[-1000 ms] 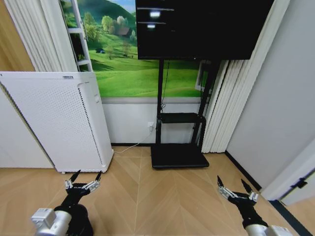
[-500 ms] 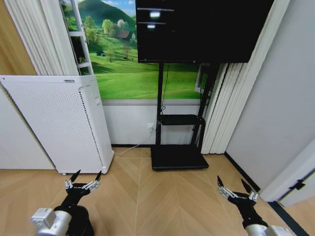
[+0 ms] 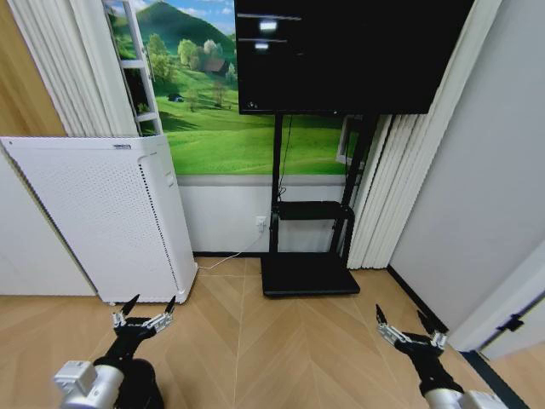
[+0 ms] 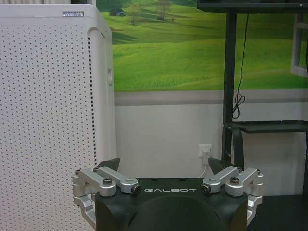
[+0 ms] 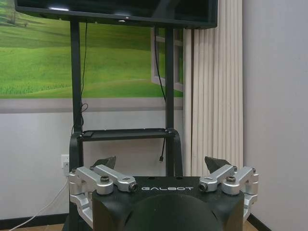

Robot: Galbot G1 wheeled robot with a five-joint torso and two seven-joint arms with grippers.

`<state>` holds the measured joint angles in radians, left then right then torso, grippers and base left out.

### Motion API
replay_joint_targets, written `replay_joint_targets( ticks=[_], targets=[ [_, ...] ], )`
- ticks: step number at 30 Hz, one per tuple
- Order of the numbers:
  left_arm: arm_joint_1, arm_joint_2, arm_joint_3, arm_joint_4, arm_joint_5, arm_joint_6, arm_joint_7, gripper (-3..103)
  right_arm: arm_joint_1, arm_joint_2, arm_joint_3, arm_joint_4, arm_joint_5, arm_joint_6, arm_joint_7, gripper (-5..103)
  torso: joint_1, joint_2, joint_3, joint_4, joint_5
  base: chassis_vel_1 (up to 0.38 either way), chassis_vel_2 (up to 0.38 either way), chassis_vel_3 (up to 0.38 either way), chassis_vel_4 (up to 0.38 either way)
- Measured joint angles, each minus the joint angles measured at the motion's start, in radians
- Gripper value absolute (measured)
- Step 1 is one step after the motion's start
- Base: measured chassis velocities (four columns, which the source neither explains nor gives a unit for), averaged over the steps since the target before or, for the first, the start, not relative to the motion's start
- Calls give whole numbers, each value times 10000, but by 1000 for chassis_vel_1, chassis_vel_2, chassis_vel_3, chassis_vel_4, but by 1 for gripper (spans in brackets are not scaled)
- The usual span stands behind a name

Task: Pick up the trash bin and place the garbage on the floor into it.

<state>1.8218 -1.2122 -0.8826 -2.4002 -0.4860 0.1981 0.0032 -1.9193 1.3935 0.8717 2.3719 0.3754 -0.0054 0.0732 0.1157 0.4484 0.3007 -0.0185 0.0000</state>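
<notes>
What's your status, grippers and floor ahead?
Left gripper open, low over the floor, holding nothing. Right gripper open, low, holding nothing. Ahead: white air purifier to the left, TV stand by the wall.

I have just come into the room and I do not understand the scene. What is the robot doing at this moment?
At this moment it handles nothing. The left gripper and the right gripper are both held low over the wood floor, fingers open and empty. The robot faces a wall with a white air purifier on its left and a black TV stand under a dark screen. No trash bin or garbage lies before it.
</notes>
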Motion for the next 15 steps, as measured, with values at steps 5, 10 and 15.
replay_joint_targets(
  ticks=[5, 10, 15],
  targets=[
    [-1, 0, 0, 0, 0, 0, 0, 100, 0, 0, 0, 0, 0, 0, 0, 100, 77, 198, 122, 0, 0, 0, 0, 0, 0],
    [0, 0, 0, 0, 0, 0, 0, 100, 0, 0, 0, 0, 0, 0, 0, 100, 159, 409, 249, 0, 0, 0, 0, 0, 0],
    [0, 0, 0, 0, 0, 0, 0, 100, 0, 0, 0, 0, 0, 0, 0, 100, 261, 651, 387, 0, 0, 0, 0, 0, 0]
  ],
)
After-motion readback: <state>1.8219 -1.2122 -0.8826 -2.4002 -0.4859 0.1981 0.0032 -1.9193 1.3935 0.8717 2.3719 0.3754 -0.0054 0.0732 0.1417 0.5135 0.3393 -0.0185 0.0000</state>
